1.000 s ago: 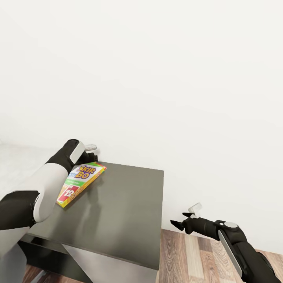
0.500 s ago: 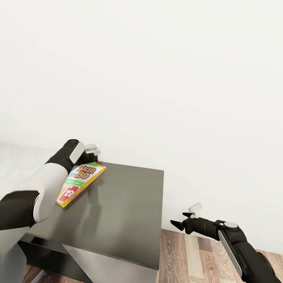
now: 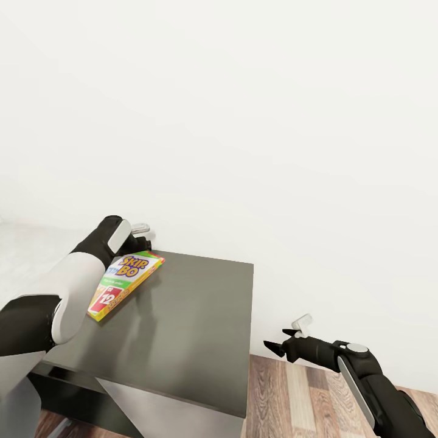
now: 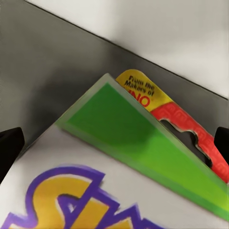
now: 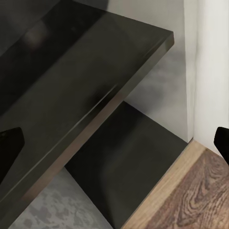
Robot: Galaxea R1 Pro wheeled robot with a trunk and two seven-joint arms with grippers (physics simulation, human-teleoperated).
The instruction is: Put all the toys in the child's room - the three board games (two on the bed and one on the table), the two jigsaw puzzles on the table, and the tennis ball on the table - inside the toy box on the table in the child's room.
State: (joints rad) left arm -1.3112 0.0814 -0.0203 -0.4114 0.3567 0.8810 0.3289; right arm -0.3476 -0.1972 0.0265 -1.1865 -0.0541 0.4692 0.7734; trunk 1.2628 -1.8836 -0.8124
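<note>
My left end effector is open, empty, above the yellow-green board game (image 3: 125, 282) on the dark table (image 3: 194, 328); my right end effector (image 3: 291, 340) is hanging open, empty. Next: picking it up for the toy box.

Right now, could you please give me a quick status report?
Left gripper open, empty, above the Skip-Bo board game on the dark cabinet top. Right gripper open, empty, over the floor. Nothing in the way.

Yellow-green board game (image 3: 125, 281) – purple-edged yellow letters; dark-grey cabinet top (image 3: 182, 328)
</note>
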